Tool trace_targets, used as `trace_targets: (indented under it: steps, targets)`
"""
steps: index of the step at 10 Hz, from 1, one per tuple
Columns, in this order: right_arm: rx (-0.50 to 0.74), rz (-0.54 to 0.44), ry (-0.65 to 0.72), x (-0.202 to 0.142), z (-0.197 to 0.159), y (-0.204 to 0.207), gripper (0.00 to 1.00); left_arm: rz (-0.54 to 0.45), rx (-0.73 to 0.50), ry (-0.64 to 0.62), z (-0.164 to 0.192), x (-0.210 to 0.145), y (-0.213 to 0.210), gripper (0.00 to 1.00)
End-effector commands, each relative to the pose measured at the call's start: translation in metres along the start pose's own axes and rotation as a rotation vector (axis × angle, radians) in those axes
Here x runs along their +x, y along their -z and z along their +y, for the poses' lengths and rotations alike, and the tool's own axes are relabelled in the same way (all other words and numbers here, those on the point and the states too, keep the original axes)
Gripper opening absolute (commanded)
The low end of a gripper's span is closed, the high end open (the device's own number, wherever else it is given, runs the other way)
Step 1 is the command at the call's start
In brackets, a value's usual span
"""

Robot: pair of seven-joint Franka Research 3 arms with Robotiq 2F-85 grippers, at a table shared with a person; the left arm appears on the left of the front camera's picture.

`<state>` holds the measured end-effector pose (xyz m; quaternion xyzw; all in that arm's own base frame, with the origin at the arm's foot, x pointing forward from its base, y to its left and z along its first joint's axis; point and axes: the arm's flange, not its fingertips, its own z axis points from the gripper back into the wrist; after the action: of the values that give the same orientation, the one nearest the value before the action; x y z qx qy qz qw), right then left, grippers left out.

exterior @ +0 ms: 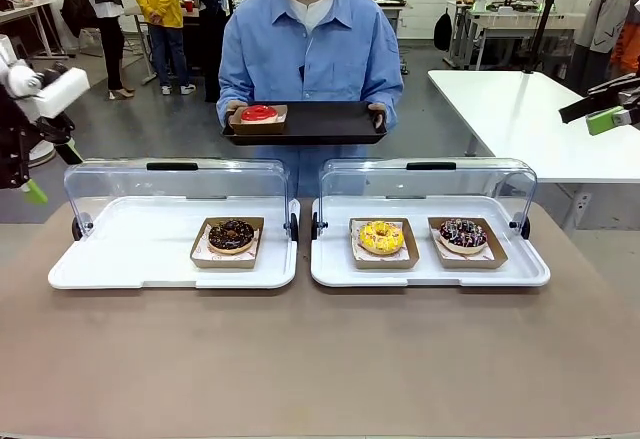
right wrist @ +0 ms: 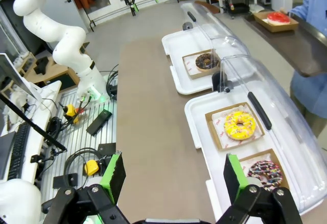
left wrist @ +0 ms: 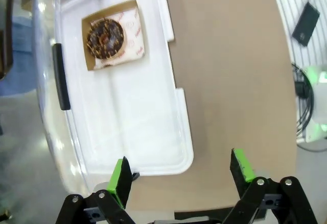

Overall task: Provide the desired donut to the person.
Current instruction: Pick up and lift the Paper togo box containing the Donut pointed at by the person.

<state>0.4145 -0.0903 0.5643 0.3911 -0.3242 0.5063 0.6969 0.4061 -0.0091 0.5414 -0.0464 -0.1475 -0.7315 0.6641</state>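
Your brown table [exterior: 320, 359] carries two white display cases side by side, the left case [exterior: 100, 269] and the right case [exterior: 520, 271], both with their clear lids [exterior: 180, 184] tipped up along the far side. Beyond them the person [exterior: 310, 49] holds a black tray [exterior: 320, 124] in both hands, with a red donut [exterior: 258, 113] on it. The candidates lie in the cases: a chocolate donut [exterior: 231, 235] alone in the left one, and a yellow donut [exterior: 381, 236] and a sprinkled donut [exterior: 462, 233] close together in the right one, each on its own cardboard boat. Nothing tells you which one is wanted, so your first risk is taking the wrong one. Your left gripper [left wrist: 180, 165] hangs spread and empty over the left case's outer end, well apart from the chocolate donut. Your right gripper [right wrist: 173, 160] is likewise spread and empty, raised off the table's right side. Pinch icing rather than cardboard and you would likely squash the donut. A wide finger may nudge the neighbouring boat. Carrying across to the tray, you could clip a raised lid.
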Motion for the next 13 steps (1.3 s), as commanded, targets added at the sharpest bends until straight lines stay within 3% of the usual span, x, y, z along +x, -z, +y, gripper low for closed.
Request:
trace_targets:
  steps: [1,4,6,9,10,13]
  targets:
    - [0.002,-0.006,-0.003,0.0,0.0,0.001,1.0,-0.298,-0.008,-0.012,0.007,-0.046,-0.004,1.0]
    - [0.002,-0.006,-0.003,0.0,0.0,0.001,1.0,-0.679,0.109,-0.041,0.002,-0.111,0.011,1.0]
    - [0.002,-0.006,-0.003,0.0,0.0,0.001,1.0,-0.786,0.148,-0.075,-0.001,-0.154,0.027,1.0]
    - [0.002,-0.006,-0.003,0.0,0.0,0.001,1.0,-1.027,0.072,-0.121,-0.01,-0.201,0.052,1.0]
    - [0.002,-0.006,-0.003,0.0,0.0,0.001,1.0,-1.087,0.055,-0.139,-0.013,-0.21,0.058,1.0]
    - [0.002,-0.006,-0.003,0.0,0.0,0.001,1.0,-1.069,0.021,-0.11,-0.017,-0.214,0.069,1.0]
